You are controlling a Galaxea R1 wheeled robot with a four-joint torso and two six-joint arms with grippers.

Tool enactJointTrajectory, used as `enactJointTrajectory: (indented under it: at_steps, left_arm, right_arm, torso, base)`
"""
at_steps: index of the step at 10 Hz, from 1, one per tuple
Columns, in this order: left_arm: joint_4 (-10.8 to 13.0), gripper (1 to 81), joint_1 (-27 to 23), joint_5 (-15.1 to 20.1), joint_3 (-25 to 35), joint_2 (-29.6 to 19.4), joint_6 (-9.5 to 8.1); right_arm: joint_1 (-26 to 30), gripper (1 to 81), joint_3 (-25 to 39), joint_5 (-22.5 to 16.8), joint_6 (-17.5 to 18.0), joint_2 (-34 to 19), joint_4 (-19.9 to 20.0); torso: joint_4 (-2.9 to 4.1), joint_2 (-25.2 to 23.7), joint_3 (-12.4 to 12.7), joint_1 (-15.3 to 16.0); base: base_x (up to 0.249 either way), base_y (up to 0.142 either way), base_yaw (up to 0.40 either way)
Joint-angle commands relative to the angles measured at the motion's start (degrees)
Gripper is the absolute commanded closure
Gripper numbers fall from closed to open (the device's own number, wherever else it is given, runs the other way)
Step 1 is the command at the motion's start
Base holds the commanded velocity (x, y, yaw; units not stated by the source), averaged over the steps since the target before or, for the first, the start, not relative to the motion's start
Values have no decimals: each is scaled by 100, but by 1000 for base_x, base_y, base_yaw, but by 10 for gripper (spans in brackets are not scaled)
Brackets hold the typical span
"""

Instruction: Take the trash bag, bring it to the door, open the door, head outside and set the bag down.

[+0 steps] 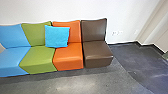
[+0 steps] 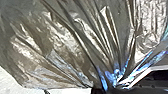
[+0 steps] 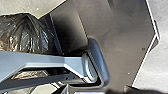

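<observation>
In the left wrist view we see the dark, glossy trash bag (image 2: 62, 40) up close, its pleats drawn together into a bunched neck, with our left gripper (image 2: 113, 78) clamped on it. The right wrist view adds the bag's rounded, crinkled side, near the wide dark plate (image 3: 120, 42) of our base. We cannot tell how our right gripper stands. The head view gives us the room: blue, green, orange and brown seats (image 1: 97, 53) along a white wall (image 1: 135, 15), and a bright blue cushion (image 1: 57, 36) leaning on the green and orange backrests.
</observation>
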Motion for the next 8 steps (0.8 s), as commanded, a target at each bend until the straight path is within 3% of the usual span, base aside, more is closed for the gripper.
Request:
enactJointTrajectory:
  at_steps: [1, 8]
  left_arm:
    - [70, 811, 60, 496, 17, -47, 32]
    - [88, 811, 87, 496, -44, 41, 32]
  right_arm:
    - [-117, 10, -408, -396, -22, 272, -191]
    - [-205, 10, -700, -396, -22, 546, -262]
  torso:
    - [0, 568, 528, -368]
    - [0, 1913, 1911, -1254]
  base:
    - [0, 0, 0]
    - [0, 0, 0]
